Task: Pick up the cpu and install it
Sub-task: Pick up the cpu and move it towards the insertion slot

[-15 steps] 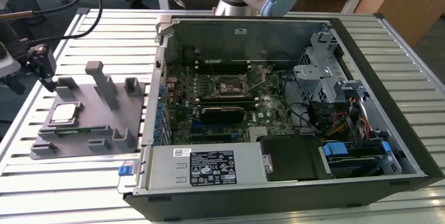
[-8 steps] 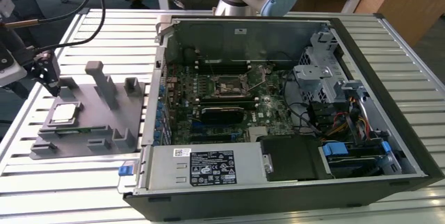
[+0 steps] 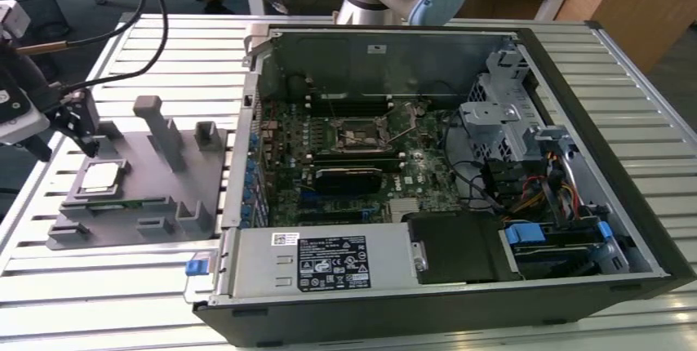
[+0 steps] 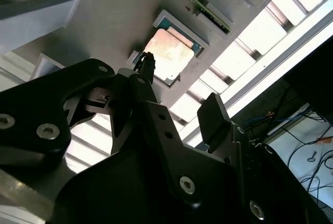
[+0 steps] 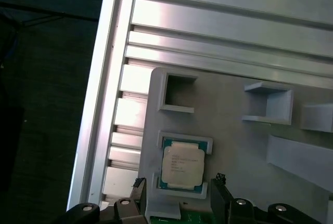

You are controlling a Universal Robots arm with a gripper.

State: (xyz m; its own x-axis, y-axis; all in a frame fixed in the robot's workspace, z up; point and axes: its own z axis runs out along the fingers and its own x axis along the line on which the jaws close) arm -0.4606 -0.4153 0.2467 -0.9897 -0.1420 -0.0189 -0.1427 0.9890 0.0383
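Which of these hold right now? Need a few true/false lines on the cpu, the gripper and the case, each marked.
1. The cpu lies in a pocket of the grey fixture. True.
2. The gripper is over the cpu with its fingers apart, holding nothing. True.
3. The computer case lies open, with the motherboard and its socket exposed. True.
4. The cpu is seated in the socket. False: it is on the fixture, outside the case.
5. The fixture lies on the exterior view's right of the case. False: it lies on the exterior view's left.
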